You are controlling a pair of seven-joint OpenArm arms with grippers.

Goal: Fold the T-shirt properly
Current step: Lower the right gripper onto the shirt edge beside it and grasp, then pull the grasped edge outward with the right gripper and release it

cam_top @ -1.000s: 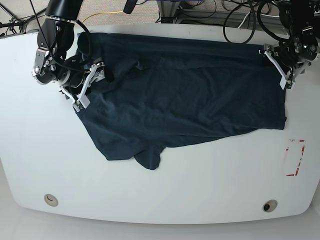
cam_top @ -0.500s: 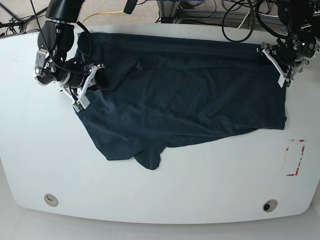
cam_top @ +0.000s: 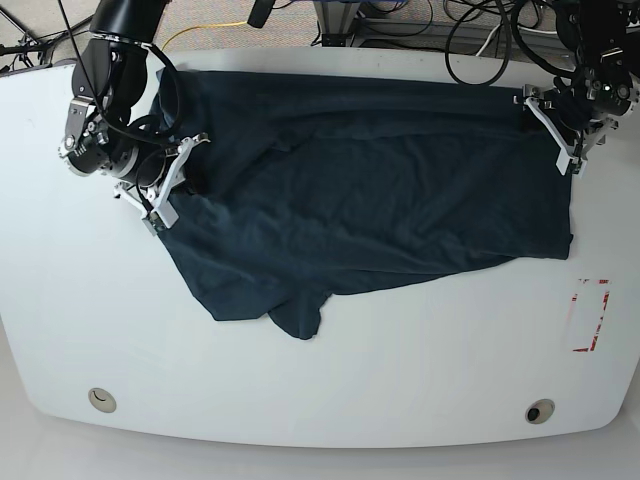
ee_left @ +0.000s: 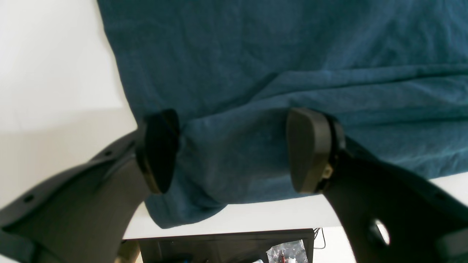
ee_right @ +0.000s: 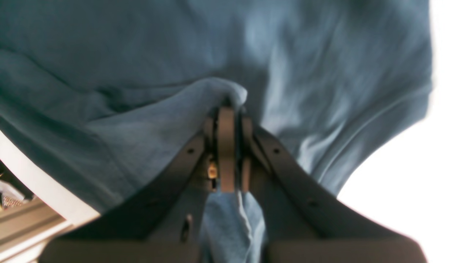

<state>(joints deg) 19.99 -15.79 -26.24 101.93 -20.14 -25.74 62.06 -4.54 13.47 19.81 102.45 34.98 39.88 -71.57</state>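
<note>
A white, rounded surface (cam_top: 330,385) is seen from above, with the dark navy T-shirt (cam_top: 370,200) spread across its far half, crumpled, one lobe hanging toward the near side. Two round holes are set near the surface's near edge, one at base-view left (cam_top: 100,400) and one at right (cam_top: 540,411). A red-and-white marking (cam_top: 590,315) is stuck on the surface near its right edge. Behind the far edge, tangled black cables (cam_top: 480,35) and a yellow cable (cam_top: 205,30) are visible on the floor.

The right gripper (ee_right: 226,109) is closed tight on a pinched fold of the T-shirt, cloth bunched over the tips and trailing down between the fingers. The left gripper (ee_left: 234,149) is held wide apart over the T-shirt's corner at the surface's far edge, nothing gripped; cloth lies beneath both pads (ee_left: 307,149).
</note>
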